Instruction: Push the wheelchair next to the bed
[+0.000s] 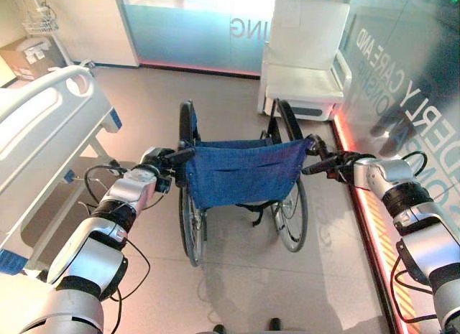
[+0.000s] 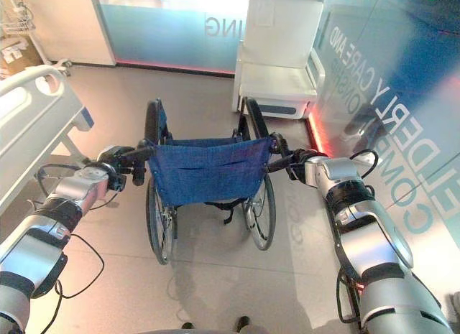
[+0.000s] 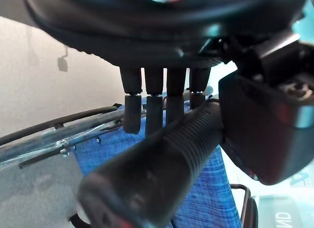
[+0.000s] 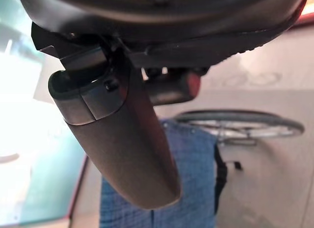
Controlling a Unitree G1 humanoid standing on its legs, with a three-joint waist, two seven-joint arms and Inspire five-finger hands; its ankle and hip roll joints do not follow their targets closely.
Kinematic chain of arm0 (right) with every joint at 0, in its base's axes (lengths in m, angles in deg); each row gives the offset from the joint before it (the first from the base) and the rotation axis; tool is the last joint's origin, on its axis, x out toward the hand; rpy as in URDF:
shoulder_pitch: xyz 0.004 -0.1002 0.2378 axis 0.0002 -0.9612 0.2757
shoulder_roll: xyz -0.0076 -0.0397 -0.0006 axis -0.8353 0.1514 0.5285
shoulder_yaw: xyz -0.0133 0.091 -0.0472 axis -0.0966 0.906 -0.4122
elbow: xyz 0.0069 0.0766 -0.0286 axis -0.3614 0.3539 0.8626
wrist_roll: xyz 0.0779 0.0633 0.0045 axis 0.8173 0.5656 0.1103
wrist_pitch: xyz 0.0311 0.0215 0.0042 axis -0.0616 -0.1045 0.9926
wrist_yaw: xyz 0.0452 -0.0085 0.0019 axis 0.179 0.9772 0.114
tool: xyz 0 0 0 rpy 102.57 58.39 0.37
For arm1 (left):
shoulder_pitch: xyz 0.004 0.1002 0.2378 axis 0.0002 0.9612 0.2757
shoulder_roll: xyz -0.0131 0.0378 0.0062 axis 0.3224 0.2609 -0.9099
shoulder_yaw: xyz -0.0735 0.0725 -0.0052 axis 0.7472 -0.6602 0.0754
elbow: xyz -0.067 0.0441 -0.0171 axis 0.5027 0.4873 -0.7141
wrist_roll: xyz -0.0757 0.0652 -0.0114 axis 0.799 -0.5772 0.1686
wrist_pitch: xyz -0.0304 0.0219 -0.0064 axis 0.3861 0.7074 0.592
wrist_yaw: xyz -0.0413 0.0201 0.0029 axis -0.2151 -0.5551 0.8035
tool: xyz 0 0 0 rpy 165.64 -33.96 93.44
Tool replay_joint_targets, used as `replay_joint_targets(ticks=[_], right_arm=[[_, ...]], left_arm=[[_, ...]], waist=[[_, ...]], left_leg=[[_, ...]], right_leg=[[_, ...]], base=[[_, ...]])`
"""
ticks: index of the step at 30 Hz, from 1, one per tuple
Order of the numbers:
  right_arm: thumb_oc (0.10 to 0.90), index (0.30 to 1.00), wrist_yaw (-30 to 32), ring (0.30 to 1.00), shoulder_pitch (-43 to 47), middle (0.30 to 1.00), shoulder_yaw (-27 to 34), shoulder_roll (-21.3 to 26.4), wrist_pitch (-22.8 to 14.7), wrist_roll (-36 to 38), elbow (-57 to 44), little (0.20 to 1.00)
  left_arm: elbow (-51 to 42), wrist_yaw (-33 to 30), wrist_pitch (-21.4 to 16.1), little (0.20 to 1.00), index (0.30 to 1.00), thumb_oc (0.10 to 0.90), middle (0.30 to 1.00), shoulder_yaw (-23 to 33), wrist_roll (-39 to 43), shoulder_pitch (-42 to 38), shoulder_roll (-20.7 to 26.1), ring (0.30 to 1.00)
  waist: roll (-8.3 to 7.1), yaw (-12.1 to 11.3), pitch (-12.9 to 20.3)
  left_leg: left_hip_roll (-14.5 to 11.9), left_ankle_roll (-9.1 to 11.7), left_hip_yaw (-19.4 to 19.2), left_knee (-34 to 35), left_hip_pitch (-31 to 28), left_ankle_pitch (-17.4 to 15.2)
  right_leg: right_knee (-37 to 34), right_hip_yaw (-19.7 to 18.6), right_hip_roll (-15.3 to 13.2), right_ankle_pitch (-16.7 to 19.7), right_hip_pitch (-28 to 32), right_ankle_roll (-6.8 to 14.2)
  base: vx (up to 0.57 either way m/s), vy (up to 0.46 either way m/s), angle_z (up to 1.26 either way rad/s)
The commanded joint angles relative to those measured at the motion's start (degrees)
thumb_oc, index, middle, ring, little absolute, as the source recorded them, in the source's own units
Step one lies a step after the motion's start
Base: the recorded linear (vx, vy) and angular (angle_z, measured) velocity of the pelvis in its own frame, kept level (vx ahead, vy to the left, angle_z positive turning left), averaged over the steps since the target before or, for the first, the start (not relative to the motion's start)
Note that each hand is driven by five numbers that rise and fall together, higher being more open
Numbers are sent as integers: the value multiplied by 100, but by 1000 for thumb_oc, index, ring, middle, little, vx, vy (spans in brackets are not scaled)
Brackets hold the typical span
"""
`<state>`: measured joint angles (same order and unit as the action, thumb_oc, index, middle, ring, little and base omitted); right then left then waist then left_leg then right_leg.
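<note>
The wheelchair [image 1: 241, 172], with a blue cloth backrest and large spoked wheels, stands in front of me with its back toward me. The white hospital bed [image 1: 43, 126] lies to its left, a gap of floor between them. My left hand [image 1: 154, 167] is curled round the left push handle, whose ribbed black grip [image 3: 162, 164] lies between fingers [image 3: 147, 105] and thumb. At the other side my right hand [image 1: 343, 165] is open at the right push handle [image 4: 169, 88], just under its thumb [image 4: 122, 139].
A white armchair [image 1: 302, 54] stands past the wheelchair against the back. A glass wall with lettering [image 1: 410, 75] and a red floor strip run along the right. A frosted glass partition [image 1: 194, 25] closes the back; a cardboard box [image 1: 25, 57] sits beyond the bed.
</note>
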<state>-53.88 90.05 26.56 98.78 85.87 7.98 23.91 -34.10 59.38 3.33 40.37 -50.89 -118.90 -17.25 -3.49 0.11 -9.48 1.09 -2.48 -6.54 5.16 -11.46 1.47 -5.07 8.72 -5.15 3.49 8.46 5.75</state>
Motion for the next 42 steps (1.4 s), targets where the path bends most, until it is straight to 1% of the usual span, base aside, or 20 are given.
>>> replay_joint_targets(ticks=[1, 6, 9, 14, 20, 23, 27, 29, 32, 38, 40, 42], right_arm=[[800, 900, -267, 900, 1205, 900, -357, 28, -339, -261, 313, 900], [800, 900, -212, 900, 1655, 900, -446, 68, -328, -564, 658, 900], [800, 900, -159, 900, 1817, 900, -480, 83, -299, -586, 746, 900], [800, 900, -126, 900, 1934, 900, -509, 102, -330, -702, 929, 900], [800, 900, -205, 900, 1912, 900, -454, 66, -221, -703, 1157, 900], [800, 900, -424, 900, 1780, 900, -388, -9, -51, -515, 1326, 900], [800, 900, -769, 900, 1545, 900, -306, -81, 218, -499, 1548, 900], [800, 900, -805, 900, 1478, 900, -301, -99, 192, -458, 1630, 900], [800, 900, -683, 900, 1405, 900, -255, -134, 173, -270, 1703, 900], [800, 900, -732, 900, 1300, 900, -162, -103, 97, -211, 1744, 900], [800, 900, -799, 900, 1261, 900, -130, -103, 118, -335, 1711, 900], [800, 900, -994, 900, 1174, 900, -132, -117, 31, -551, 1709, 900]], left_arm=[[-35, 333, -390, 300, 300, 400, 300, -523, 439, -1413, -514, 300], [-1, 356, -302, 300, 300, 400, 300, -575, 604, -1490, -551, 300], [-2, 306, -253, 300, 300, 400, 300, -564, 728, -1490, -569, 300], [65, 322, -235, 300, 300, 400, 300, -556, 847, -1508, -532, 300], [156, 343, -257, 300, 300, 400, 300, -552, 922, -1534, -507, 300], [203, 350, -331, 300, 300, 400, 300, -508, 987, -1501, -520, 300], [216, 344, -378, 300, 300, 400, 300, -464, 1040, -1461, -486, 300], [201, 324, -383, 300, 300, 400, 300, -465, 1082, -1454, -480, 300], [205, 318, -413, 300, 300, 400, 300, -469, 1095, -1429, -480, 300], [149, 290, -467, 300, 300, 400, 300, -458, 1179, -1369, -432, 300], [122, 240, -495, 300, 300, 400, 300, -430, 1185, -1334, -439, 300], [91, 145, -513, 300, 300, 400, 300, -380, 1314, -1290, -447, 300]], waist=[[102, -153, 755], [97, -247, 761], [91, -282, 757], [98, -323, 769], [106, -356, 770], [101, -377, 764], [105, -394, 755], [109, -400, 752], [117, -403, 739], [136, -402, 735], [142, -401, 728], [154, -407, 728]], left_leg=[[323, 82, 53, -36, 164, -252], [339, 77, 128, -34, 145, -262], [342, 75, 153, -38, 136, -262], [339, 69, 173, -44, 123, -270], [342, 65, 193, -59, 125, -269], [343, 63, 194, -58, 118, -270], [339, 74, 200, -48, 114, -258], [336, 75, 199, -44, 117, -255], [335, 73, 200, -40, 110, -247], [331, 86, 177, -43, 117, -244], [329, 88, 172, -43, 116, -243], [327, 95, 177, -43, 118, -239]], right_leg=[[296, 242, 40, -181, 75, -28], [325, 310, 18, -199, 103, -18], [349, 337, 8, -206, 109, -12], [356, 372, -4, -226, 132, -13], [366, 412, -23, -234, 141, -11], [364, 449, -30, -236, 153, -14], [362, 483, -33, -232, 155, -20], [358, 489, -31, -229, 151, -23], [367, 493, -28, -224, 142, -26], [339, 489, -19, -209, 135, -26], [336, 492, -20, -206, 131, -28], [330, 496, -20, -205, 130, -29]], base=[[0, 0, 0], [21, 11, 5], [21, 10, 14], [18, 8, 8], [20, 7, 7], [12, -1, 3], [7, -4, 5], [-4, -8, 6], [-2, -4, 1], [-1, -2, 1], [0, 0, 0], [0, 0, 0]])
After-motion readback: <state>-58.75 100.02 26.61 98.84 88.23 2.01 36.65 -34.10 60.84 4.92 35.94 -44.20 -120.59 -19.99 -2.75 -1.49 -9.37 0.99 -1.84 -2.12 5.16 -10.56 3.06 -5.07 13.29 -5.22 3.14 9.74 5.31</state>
